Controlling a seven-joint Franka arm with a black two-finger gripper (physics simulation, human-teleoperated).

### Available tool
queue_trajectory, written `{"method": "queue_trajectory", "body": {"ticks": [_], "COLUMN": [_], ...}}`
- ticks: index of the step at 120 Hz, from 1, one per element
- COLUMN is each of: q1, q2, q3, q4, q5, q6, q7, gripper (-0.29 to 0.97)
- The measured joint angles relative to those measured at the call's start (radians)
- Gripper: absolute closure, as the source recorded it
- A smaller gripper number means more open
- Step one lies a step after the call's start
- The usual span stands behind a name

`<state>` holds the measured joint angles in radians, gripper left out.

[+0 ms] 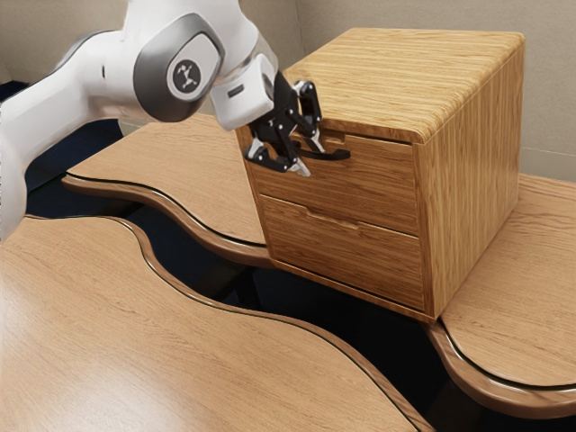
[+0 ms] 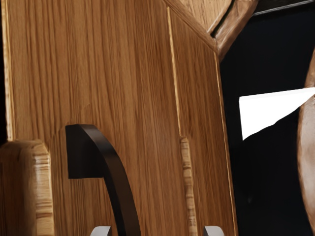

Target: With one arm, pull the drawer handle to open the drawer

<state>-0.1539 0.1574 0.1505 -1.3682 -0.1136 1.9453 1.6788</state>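
table (image 1: 162, 171) carries cabinet (image 1: 468, 171), drawer fronts facing the arm for a straight pull | top drawer (image 1: 378, 180) looks shut, flush with cabinet face | handle (image 1: 330, 155) black, on that front, standing proud, leaving room for fingers | gripper (image 1: 309, 155) spread fairly wide, straddling handle, not clamped on it

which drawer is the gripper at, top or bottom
The upper drawer: the gripper is at its black handle, while the lower drawer sits below, untouched.
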Motion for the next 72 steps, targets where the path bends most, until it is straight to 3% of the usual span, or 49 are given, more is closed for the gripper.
{"method": "queue_trajectory", "body": {"ticks": [24, 72], "q1": [-0.026, -0.058], "q2": [-0.103, -0.362], "q3": [0.014, 0.015], "q4": [-0.151, -0.463], "q5": [0.003, 0.007], "q6": [0.070, 0.208], "q7": [0.026, 0.042], "gripper": [0.71, 0.77]}}
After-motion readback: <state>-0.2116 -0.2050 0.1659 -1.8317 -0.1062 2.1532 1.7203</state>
